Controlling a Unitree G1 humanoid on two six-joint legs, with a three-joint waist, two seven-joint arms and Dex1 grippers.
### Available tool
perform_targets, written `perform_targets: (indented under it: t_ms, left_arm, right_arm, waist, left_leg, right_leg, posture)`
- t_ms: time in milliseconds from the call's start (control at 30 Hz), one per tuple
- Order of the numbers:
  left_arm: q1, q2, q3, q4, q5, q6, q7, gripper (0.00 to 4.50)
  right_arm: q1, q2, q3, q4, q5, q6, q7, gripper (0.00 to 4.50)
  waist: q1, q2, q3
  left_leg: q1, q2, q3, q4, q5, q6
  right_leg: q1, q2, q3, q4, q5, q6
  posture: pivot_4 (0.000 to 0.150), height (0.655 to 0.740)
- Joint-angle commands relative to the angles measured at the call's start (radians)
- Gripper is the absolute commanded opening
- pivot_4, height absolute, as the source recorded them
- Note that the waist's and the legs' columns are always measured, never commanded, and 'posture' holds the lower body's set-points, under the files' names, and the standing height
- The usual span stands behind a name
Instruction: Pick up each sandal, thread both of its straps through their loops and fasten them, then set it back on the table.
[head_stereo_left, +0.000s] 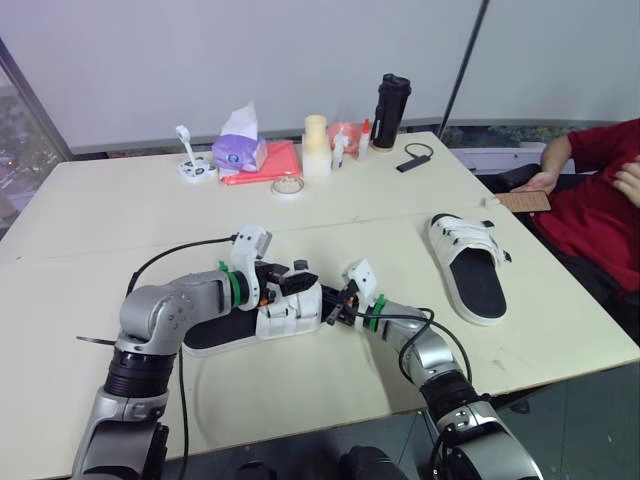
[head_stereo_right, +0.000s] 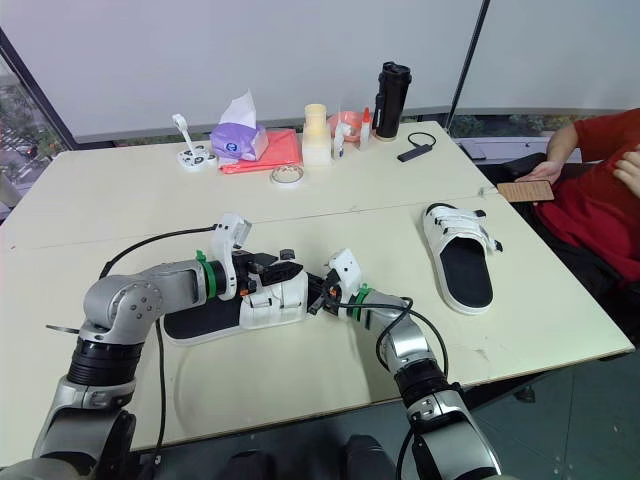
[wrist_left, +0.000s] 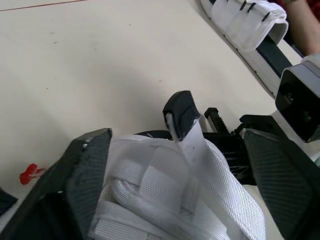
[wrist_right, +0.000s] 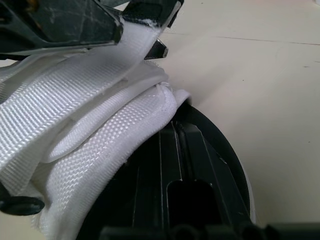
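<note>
Our left jaws stand spread, straddling the white straps (wrist_left: 165, 190) of the near sandal (head_stereo_left: 215, 335), which lies on the surface (head_stereo_left: 330, 400) between both jaws. We cannot tell whether the right jaws grip the strap end (wrist_left: 192, 142). We should draw it taut and straight before pressing it down. The footbed is black and the straps are woven.

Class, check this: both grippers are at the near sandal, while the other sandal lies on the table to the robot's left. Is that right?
Not quite: the other sandal lies to the robot's right, not its left, as the left eye view shows. The rest holds.
</note>
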Motion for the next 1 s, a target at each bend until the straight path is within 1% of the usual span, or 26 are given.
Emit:
perform_targets:
  t_ms: [33, 100, 200, 233, 267, 300, 433, 600, 733, 1000]
  left_arm:
    - [-0.003, -0.007, 0.028, -0.024, 0.014, -0.028, -0.003, 3.72]
    - [-0.006, -0.022, 0.042, -0.027, 0.004, -0.030, -0.006, 2.90]
    - [-0.009, -0.036, 0.050, -0.027, 0.004, -0.034, -0.009, 1.37]
    - [-0.009, -0.038, 0.049, -0.027, 0.009, -0.035, -0.009, 0.93]
    - [-0.009, -0.043, 0.053, -0.026, 0.009, -0.038, -0.010, 0.36]
    - [-0.012, -0.049, 0.057, -0.022, 0.009, -0.038, -0.009, 0.08]
    - [-0.028, -0.071, 0.094, -0.015, -0.023, -0.056, -0.033, 0.08]
    - [-0.057, -0.050, 0.145, -0.027, -0.109, -0.050, -0.139, 0.08]
    - [-0.076, -0.043, 0.167, -0.010, -0.131, -0.053, -0.153, 0.08]
    - [-0.061, -0.034, 0.158, 0.138, -0.001, -0.119, -0.067, 0.08]
  right_arm:
    - [0.071, -0.025, 0.016, 0.138, -0.059, 0.076, -0.037, 0.00]
    - [0.070, -0.025, 0.016, 0.139, -0.059, 0.076, -0.036, 0.00]
    - [0.068, -0.025, 0.015, 0.142, -0.059, 0.075, -0.035, 0.00]
    - [0.068, -0.025, 0.015, 0.142, -0.059, 0.075, -0.035, 0.00]
    - [0.068, -0.025, 0.016, 0.141, -0.059, 0.075, -0.035, 0.00]
    - [0.067, -0.025, 0.016, 0.142, -0.059, 0.075, -0.035, 0.00]
    - [0.067, -0.026, 0.015, 0.142, -0.059, 0.076, -0.036, 0.00]
    - [0.071, -0.026, 0.016, 0.140, -0.059, 0.077, -0.037, 0.00]
    - [0.072, -0.026, 0.016, 0.140, -0.060, 0.077, -0.037, 0.00]
    - [0.068, -0.022, 0.015, 0.144, -0.060, 0.073, -0.038, 0.00]
  waist:
    - [0.000, 0.000, 0.000]
    - [0.000, 0.000, 0.000]
    - [0.000, 0.000, 0.000]
    - [0.000, 0.000, 0.000]
    - [0.000, 0.000, 0.000]
    - [0.000, 0.000, 0.000]
    - [0.000, 0.000, 0.000]
    - [0.000, 0.000, 0.000]
    - [0.000, 0.000, 0.000]
    - [0.000, 0.000, 0.000]
  left_leg:
    - [0.000, 0.000, 0.000, 0.000, 0.000, 0.000]
    - [0.000, 0.000, 0.000, 0.000, 0.000, 0.000]
    - [0.000, 0.000, 0.000, 0.000, 0.000, 0.000]
    - [0.000, 0.000, 0.000, 0.000, 0.000, 0.000]
    - [0.000, 0.000, 0.000, 0.000, 0.000, 0.000]
    - [0.000, 0.000, 0.000, 0.000, 0.000, 0.000]
    - [0.000, 0.000, 0.000, 0.000, 0.000, 0.000]
    - [0.000, 0.000, 0.000, 0.000, 0.000, 0.000]
    - [0.000, 0.000, 0.000, 0.000, 0.000, 0.000]
    - [0.000, 0.000, 0.000, 0.000, 0.000, 0.000]
  right_leg:
    - [0.000, 0.000, 0.000, 0.000, 0.000, 0.000]
    - [0.000, 0.000, 0.000, 0.000, 0.000, 0.000]
    - [0.000, 0.000, 0.000, 0.000, 0.000, 0.000]
    - [0.000, 0.000, 0.000, 0.000, 0.000, 0.000]
    - [0.000, 0.000, 0.000, 0.000, 0.000, 0.000]
    - [0.000, 0.000, 0.000, 0.000, 0.000, 0.000]
    - [0.000, 0.000, 0.000, 0.000, 0.000, 0.000]
    - [0.000, 0.000, 0.000, 0.000, 0.000, 0.001]
    - [0.000, 0.000, 0.000, 0.000, 0.000, 0.000]
    - [0.000, 0.000, 0.000, 0.000, 0.000, 0.000]
  posture:
    - [0.150, 0.7400]
    - [0.150, 0.7400]
    - [0.150, 0.7400]
    - [0.150, 0.7400]
    - [0.150, 0.7400]
    - [0.150, 0.7400]
    - [0.150, 0.7400]
    - [0.150, 0.7400]
    - [0.150, 0.7400]
    - [0.150, 0.7400]
